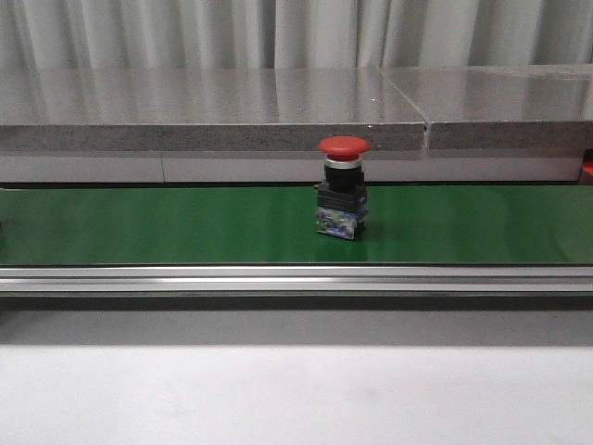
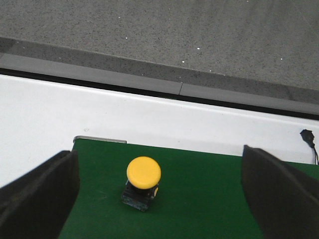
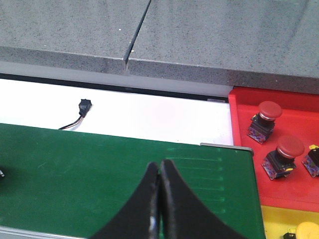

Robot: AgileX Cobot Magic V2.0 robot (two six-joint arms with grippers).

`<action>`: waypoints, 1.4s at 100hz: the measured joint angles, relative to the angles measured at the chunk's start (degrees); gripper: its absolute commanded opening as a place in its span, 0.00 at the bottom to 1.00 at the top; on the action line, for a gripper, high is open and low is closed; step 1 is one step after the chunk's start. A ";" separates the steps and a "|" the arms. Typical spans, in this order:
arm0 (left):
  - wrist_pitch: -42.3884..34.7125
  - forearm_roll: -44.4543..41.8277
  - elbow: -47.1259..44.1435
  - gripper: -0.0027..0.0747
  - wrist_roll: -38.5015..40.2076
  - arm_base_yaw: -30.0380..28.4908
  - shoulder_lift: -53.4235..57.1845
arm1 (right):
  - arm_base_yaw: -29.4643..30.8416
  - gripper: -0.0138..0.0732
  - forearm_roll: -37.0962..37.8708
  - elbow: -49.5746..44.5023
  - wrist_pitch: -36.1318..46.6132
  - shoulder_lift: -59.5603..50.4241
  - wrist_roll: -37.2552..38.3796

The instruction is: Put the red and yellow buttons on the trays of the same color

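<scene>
Trays [image 3: 244, 107] in right wrist view only

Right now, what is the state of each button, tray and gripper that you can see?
Left gripper: open, above the yellow button.
Right gripper: shut, empty.
Yellow button: upright on the green belt.
Red button: upright on belt.
Red tray: holds two red buttons.
</scene>
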State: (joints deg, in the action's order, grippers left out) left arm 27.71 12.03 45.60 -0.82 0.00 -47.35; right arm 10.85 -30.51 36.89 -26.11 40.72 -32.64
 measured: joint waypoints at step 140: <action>2.69 -0.24 -17.58 0.01 -0.60 0.14 25.05 | 0.00 0.93 0.00 0.00 -3.23 0.00 -0.11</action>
State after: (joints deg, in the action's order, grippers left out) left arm 30.40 11.78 28.03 -1.42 0.14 -22.31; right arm 10.85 -30.51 36.89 -29.34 40.72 -32.75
